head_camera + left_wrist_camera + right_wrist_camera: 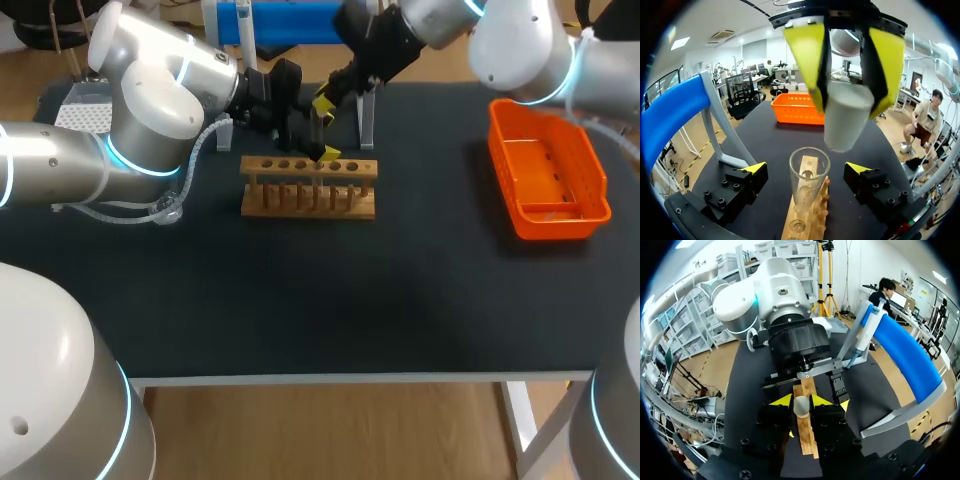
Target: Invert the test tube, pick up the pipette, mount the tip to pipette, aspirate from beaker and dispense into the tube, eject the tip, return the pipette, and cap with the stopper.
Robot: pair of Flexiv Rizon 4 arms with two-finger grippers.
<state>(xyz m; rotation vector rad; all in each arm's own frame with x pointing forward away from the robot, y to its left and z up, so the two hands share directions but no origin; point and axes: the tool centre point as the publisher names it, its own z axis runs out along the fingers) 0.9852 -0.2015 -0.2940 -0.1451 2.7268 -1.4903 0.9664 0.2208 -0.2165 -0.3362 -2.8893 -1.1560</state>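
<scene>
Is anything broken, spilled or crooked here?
No, nothing stands out. The tube stands upright in the rack. No spill shows on the table. The right gripper holds the stopper above the tube.

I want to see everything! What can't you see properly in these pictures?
Test tube: hidden in the head view under both arms' jaws.
Tube's mouth: hidden in the right wrist view behind the stopper.
Wooden rack: near end cut off at the left wrist view's edge.
Blue stand: cut off at the head view's edge.
</scene>
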